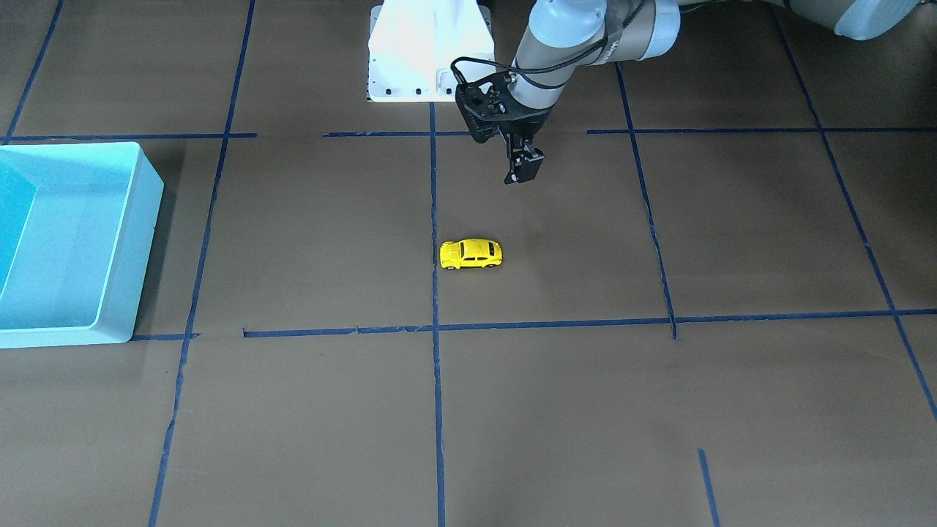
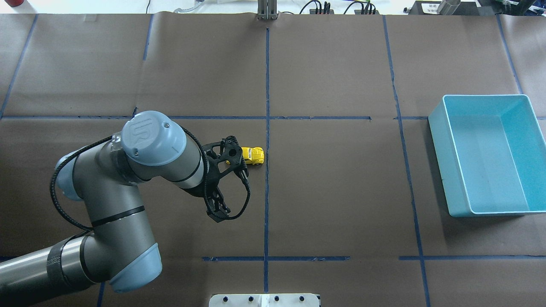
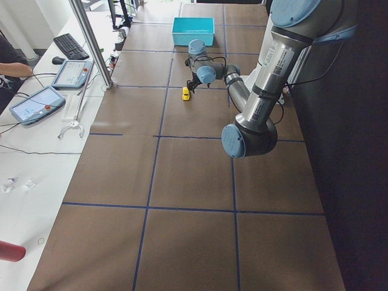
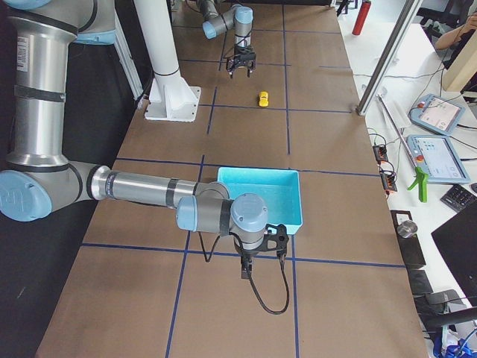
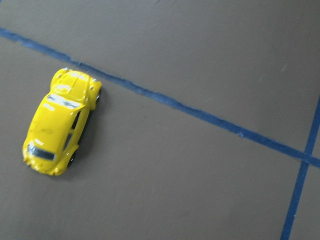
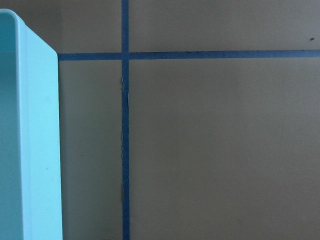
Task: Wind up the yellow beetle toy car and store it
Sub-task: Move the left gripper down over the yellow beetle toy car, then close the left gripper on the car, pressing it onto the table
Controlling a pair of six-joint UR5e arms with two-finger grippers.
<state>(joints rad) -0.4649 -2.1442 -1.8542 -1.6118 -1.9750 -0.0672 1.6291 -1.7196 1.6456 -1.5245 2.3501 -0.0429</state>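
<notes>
The yellow beetle toy car [image 1: 471, 253] stands on its wheels on the brown table, right beside a blue tape line. It also shows in the overhead view [image 2: 252, 155] and fills the left side of the left wrist view [image 5: 60, 122]. My left gripper [image 1: 523, 170] hangs above the table a little to the robot's side of the car, open and empty. The light blue bin [image 2: 441, 166] stands empty at the robot's far right. My right gripper [image 4: 246, 274] hovers just outside the bin's far end; I cannot tell whether it is open or shut.
The white robot base plate [image 1: 428, 51] sits at the table's robot-side edge. The bin's wall [image 6: 40, 150] fills the left of the right wrist view. Blue tape lines cross the table. Tablets [image 3: 70, 73] and a metal post [image 3: 91, 42] stand along the operators' side.
</notes>
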